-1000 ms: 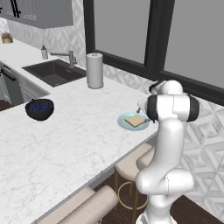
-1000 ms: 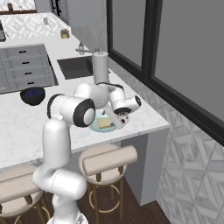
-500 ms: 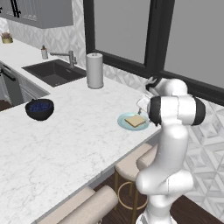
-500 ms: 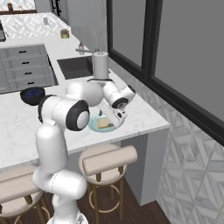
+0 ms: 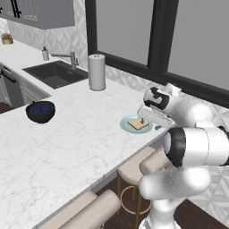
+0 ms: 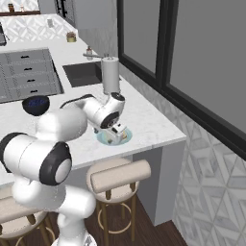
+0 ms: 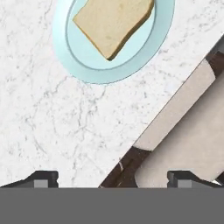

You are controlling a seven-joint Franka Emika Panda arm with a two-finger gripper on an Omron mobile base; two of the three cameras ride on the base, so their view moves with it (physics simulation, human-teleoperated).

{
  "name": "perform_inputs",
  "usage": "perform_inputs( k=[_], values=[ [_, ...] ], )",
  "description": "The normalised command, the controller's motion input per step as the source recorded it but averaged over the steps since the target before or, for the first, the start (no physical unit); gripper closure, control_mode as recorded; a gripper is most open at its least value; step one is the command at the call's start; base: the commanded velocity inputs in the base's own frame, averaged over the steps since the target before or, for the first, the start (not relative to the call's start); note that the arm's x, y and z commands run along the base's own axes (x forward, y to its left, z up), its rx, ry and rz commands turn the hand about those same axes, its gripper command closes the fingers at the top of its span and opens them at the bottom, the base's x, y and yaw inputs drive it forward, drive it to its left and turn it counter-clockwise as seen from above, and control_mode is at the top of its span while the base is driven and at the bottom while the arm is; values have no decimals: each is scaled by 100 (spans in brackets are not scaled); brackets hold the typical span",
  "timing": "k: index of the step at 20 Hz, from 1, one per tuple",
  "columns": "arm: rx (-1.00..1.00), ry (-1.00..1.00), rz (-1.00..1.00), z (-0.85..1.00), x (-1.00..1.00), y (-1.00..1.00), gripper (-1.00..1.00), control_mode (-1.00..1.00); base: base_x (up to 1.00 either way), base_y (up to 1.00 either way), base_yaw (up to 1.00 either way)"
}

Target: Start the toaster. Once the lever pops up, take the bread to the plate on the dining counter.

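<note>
One bread slice flat on one plate, dining counter; two stools below; gripper jaws apart, empty.

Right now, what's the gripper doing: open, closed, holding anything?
Gripper: open, holding nothing. The bread lies on the plate, apart from the fingertips.

The bread lies flat on the pale blue-green plate, which rests on the white marble tabletop near its edge. Beyond that edge, a beige cushioned stool stands over dark flooring. The tool is spread wide, holding nothing, its two dark fingertips well apart.
</note>
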Motion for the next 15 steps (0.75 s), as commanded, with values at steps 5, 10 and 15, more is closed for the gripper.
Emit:
perform_inputs(
  k=[5, 10, 15],
  values=[
    [-18, -10, 3, 56, -100, 26, -100, -100, 0, 0, 0],
    [-12, -3, 6, 58, -100, 10, -100, -100, 0, 0, 0],
    [-11, -6, 5, 13, -100, 9, -100, -100, 0, 0, 0]
  ],
)
